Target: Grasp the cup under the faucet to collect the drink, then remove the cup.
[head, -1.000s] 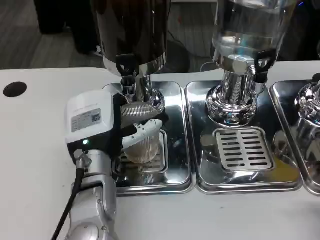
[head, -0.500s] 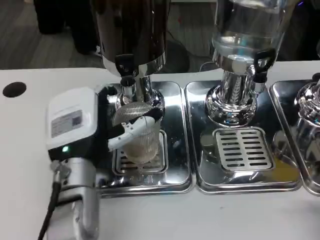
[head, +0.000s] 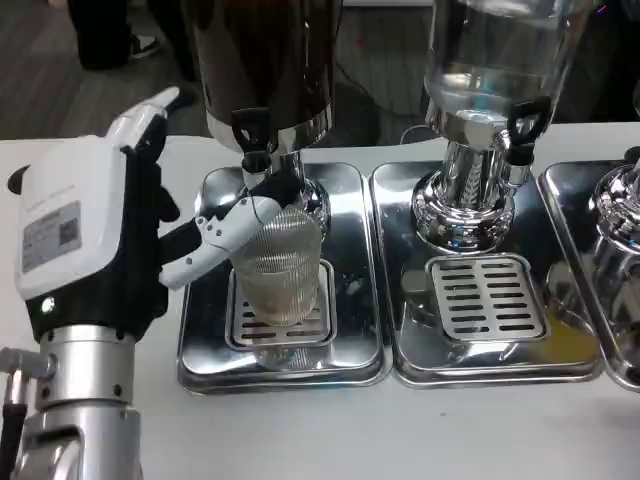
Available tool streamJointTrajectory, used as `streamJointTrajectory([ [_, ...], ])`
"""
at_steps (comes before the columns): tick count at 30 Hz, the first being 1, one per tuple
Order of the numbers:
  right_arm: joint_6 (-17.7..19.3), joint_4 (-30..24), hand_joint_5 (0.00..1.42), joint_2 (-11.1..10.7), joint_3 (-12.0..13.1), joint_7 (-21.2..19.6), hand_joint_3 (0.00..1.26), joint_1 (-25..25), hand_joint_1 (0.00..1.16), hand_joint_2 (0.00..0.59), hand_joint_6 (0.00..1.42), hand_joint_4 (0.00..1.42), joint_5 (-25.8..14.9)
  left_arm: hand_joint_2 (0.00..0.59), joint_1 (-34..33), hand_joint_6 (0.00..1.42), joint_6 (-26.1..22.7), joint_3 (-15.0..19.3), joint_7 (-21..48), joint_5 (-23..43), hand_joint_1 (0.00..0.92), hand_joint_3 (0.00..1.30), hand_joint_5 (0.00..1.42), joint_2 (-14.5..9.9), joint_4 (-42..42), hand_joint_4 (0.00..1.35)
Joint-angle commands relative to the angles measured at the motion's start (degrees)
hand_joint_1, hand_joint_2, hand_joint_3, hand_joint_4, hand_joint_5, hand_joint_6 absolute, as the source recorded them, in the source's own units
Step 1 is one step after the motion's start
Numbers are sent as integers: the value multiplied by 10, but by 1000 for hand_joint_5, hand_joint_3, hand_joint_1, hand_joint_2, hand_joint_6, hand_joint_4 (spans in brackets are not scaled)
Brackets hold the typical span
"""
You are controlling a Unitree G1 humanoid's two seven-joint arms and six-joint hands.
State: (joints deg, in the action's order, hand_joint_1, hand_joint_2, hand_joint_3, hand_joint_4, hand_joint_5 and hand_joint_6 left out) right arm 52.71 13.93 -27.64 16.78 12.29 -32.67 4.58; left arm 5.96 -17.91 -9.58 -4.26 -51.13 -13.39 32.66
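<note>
A ribbed clear cup [head: 281, 270] stands upright on the drip grate [head: 246, 326] under the black faucet [head: 252, 134] of the dark dispenser [head: 265, 60]. The cup looks pale, and I cannot tell how full it is. My left hand [head: 90, 240] is raised to the left of the cup, its white back facing me and its fingers spread apart. One white and black finger [head: 215, 240] reaches toward the cup's upper left side; whether its tip touches the rim I cannot tell. Nothing is gripped in the hand.
The cup's steel tray [head: 200, 350] sits beside a second tray with a bare grate [head: 488, 298] under a clear dispenser [head: 490, 60] with its own faucet [head: 526, 125]. Part of a third dispenser [head: 620, 215] shows at the right edge. White table [head: 420, 430] runs along the front.
My left hand has let go of the cup, swung left and upward, and spread its fingers. The cup stays on the grate under the faucet.
</note>
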Motion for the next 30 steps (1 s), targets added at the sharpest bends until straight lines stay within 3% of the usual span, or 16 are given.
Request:
streamJointTrajectory([
  [1, 1, -4, 72, 0, 5, -2, 240, -7, 452, 379, 0, 100, -6, 22, -13, 1049, 10, 5, 16, 10, 0, 245, 841, 6, 12, 189],
  [16, 19, 15, 72, -6, 11, 6, 238, -18, 453, 380, 0, 97, -32, 31, -42, 1076, 12, -14, 31, 29, 0, 238, 861, 47, -29, 185],
  [30, 27, 18, 72, -3, 9, 12, 225, -18, 453, 379, 0, 96, -36, 34, -16, 1120, 21, -8, 33, 53, 0, 279, 880, 47, -26, 241],
])
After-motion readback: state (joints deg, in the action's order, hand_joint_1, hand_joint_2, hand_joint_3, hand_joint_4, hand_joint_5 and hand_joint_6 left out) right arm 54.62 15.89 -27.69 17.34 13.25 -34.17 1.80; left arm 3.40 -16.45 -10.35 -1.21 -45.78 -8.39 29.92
